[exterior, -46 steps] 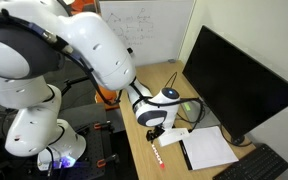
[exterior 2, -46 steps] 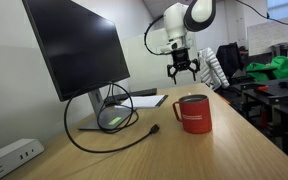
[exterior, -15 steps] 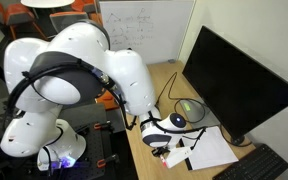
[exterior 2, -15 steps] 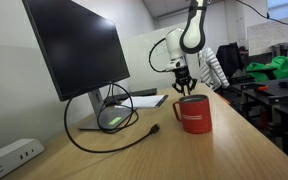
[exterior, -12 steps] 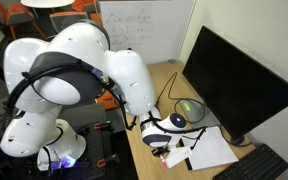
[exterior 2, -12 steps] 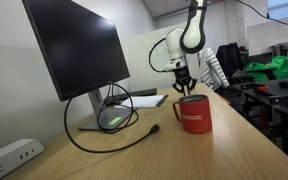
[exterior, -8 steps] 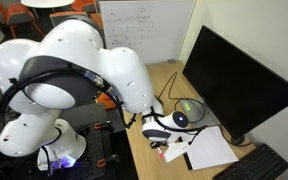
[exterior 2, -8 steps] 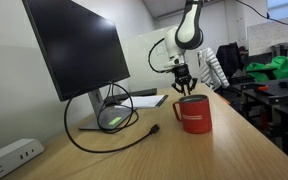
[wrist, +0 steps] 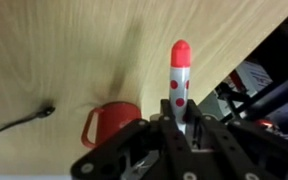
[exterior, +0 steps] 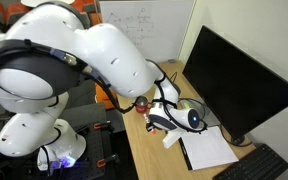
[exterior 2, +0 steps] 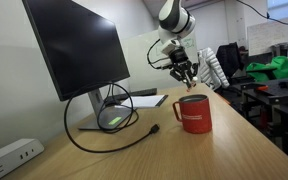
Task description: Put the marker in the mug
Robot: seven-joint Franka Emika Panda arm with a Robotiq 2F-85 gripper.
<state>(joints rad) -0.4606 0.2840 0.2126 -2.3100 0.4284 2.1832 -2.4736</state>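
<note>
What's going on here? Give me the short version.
The robot arm holds the marker: its tool is shut on it, with the red tip sticking out. The tool hangs in the air near the red mug, which stands upright on the wooden desk. The marker isn't in the mug yet.
</note>
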